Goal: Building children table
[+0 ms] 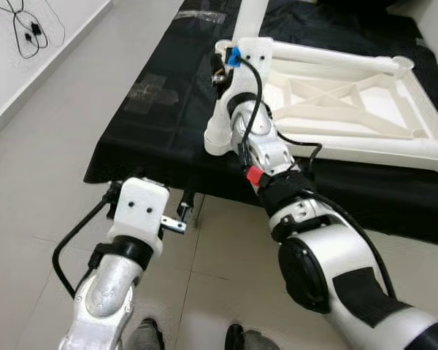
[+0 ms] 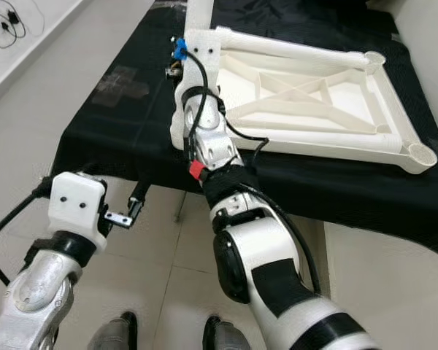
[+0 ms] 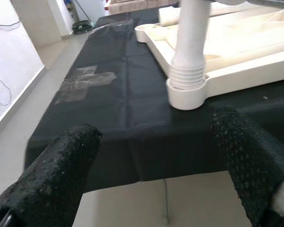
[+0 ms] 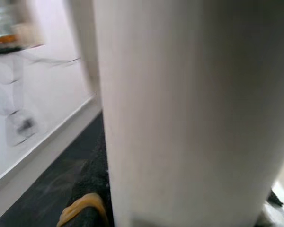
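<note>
The right claw (image 1: 220, 73) is mostly hidden behind its own white wrist housing and the white leg (image 3: 191, 47), so whether its fingers are closed on the leg cannot be told. Its wrist view is blurred, with the pale leg close up against the lens. The top of the leg is cut off by the upper edge of both eye views.

One white tabletop (image 2: 314, 102) lies upside down on the counter (image 1: 153, 131), which is draped in a black cloth. One leg stands upright in the tabletop's near left corner socket (image 3: 187, 97); two other corner sockets are seen open. Two patches of clear tape (image 1: 152, 93) stick to the cloth left of the tabletop.

The right claw sits at the leg, well above the socket. The left claw (image 3: 156, 175) hangs above the counter's near edge, its two black fingers (image 3: 57, 175) spread wide and holding nothing, pointed toward the socket and well apart from it. A black cable (image 1: 29, 33) hangs on the wall at far left.
</note>
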### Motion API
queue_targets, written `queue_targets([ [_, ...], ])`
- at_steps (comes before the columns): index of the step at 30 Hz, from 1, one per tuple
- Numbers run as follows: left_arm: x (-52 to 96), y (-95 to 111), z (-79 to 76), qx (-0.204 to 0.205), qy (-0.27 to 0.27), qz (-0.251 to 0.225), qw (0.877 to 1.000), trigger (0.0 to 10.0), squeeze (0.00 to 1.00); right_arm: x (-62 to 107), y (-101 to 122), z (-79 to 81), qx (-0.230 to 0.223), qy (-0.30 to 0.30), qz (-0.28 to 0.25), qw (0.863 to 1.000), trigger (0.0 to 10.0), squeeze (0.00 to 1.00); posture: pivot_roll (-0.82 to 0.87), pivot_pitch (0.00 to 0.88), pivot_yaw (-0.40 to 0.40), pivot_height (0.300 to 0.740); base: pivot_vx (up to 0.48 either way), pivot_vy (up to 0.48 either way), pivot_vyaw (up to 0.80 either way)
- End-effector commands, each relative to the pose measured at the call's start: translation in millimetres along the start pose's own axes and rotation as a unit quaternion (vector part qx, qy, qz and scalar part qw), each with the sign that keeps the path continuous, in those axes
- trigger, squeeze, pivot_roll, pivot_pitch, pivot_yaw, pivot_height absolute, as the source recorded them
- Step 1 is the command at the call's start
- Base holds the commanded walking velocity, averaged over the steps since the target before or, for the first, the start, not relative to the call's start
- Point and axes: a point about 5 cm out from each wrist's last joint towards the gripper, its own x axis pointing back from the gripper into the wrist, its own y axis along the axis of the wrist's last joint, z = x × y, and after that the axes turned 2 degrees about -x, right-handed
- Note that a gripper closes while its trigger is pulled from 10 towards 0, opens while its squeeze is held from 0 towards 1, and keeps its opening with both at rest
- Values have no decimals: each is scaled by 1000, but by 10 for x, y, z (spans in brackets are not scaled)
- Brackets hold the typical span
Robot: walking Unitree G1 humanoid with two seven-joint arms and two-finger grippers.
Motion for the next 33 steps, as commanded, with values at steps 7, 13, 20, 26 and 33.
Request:
queue_targets([
  [7, 2, 1, 2, -1, 0, -4, 1000, 10000, 0, 198, -460, -180, 99, -138, 45, 984, 10000, 0, 147, 278, -92, 740, 0, 0, 0],
  [13, -2, 1, -3, -1, 1, -5, 1000, 10000, 0, 230, -394, -98, 158, -163, 11, 974, 10000, 0, 147, 276, -96, 740, 0, 0, 0],
  [20, -1, -1, -8, 0, 2, -6, 1000, 10000, 0, 290, -519, -141, 189, -238, 68, 950, 10000, 0, 140, 265, -101, 740, 0, 0, 0],
  [26, -2, -2, -9, -1, 2, -7, 1000, 10000, 0, 317, -727, -135, 105, -212, 181, 954, 10000, 0, 139, 271, -98, 740, 0, 0, 0],
  [33, -5, -1, -22, -1, 0, -7, 1000, 10000, 0, 266, -711, -225, 108, -220, 204, 948, 10000, 0, 135, 278, -100, 740, 0, 0, 0],
])
